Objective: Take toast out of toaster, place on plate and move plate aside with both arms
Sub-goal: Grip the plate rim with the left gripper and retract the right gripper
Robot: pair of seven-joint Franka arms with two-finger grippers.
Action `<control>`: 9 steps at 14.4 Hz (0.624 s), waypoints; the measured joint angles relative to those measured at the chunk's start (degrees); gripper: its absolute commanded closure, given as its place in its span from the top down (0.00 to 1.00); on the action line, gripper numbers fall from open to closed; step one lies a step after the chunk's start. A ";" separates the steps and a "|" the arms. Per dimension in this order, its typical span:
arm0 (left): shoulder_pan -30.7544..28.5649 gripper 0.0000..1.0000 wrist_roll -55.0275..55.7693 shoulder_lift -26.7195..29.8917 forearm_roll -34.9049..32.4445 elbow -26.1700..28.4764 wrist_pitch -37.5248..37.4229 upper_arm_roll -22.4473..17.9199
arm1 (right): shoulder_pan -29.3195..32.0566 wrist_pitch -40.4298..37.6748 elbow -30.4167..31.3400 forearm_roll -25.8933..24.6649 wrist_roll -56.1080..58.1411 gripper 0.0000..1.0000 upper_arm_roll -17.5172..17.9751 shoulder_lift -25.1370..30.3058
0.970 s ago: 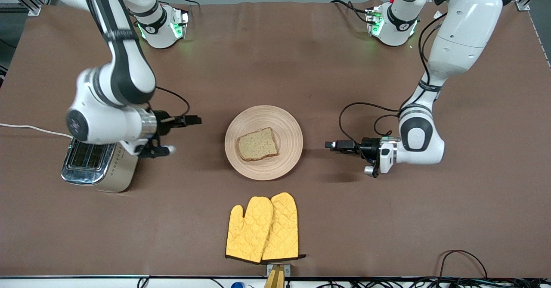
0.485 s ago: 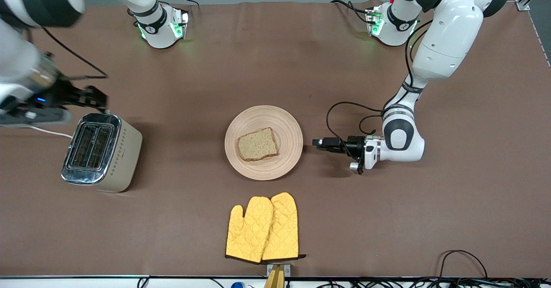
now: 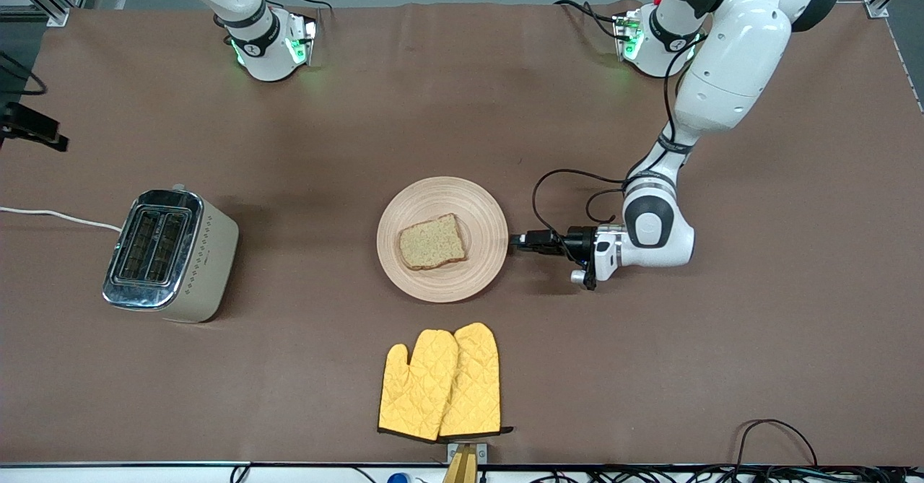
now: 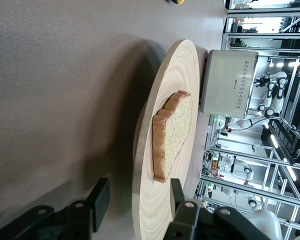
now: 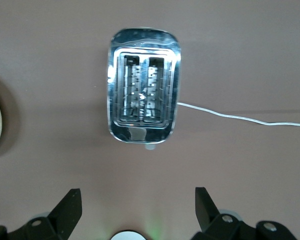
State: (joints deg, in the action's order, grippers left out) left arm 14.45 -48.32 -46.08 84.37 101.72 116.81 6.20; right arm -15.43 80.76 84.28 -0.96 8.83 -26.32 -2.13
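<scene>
The toast [image 3: 432, 242] lay flat on the plate [image 3: 485, 212], a little off the plate's middle toward the right arm's end of the table [image 3: 462, 107], and the plate itself sat near the middle of the table, about halfway between the robots' edge and the edge nearest the front camera. The left pincer [image 3: 517, 240] was low at the plate's rim on the side toward the left arm's end; in the left wrist view its two black fingers [image 4: 99, 201] stood open with the rim of the plate [image 4: 155, 210] between them, one finger under the rim beside the table and the other above the plate's face, and I could not tell if they touched the wood. The toast [image 4: 172, 134] showed there with its brown crust toward the pincer. The right pincer [image 5: 137, 206] was up in the air, high over the toaster [image 5: 143, 98]; its fingers were spread wide and held nothing. The toaster [image 3: 170, 255] stood near the right arm's end of the table, well apart from the plate, with both slots empty and a white cord [image 3: 58, 216] going off that end. A pair of yellow oven mitts [image 3: 442, 383] lay close to the edge nearest the front camera, nearer to it than the plate.
</scene>
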 measured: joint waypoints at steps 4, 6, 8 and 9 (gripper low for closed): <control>1.73 0.48 0.00 -0.74 1.86 -0.43 1.80 0.01 | 0.95 1.78 0.00 0.15 1.05 1.00 0.32 0.19; 2.23 0.31 0.00 -0.91 2.10 -0.46 2.52 0.01 | -0.53 1.92 0.00 0.34 0.68 1.00 1.54 0.18; 2.59 0.14 0.00 -0.96 2.13 -0.46 2.93 0.01 | -3.81 1.57 0.00 0.37 -0.95 1.00 2.32 0.17; 2.64 0.09 0.00 -0.98 2.13 -0.47 3.05 0.01 | -5.27 1.20 0.01 0.29 -1.82 1.00 2.54 0.19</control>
State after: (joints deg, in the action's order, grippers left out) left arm 17.09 -48.32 -47.06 86.50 101.25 119.86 6.21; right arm -20.70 81.96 84.30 -0.67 7.01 -23.78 -1.94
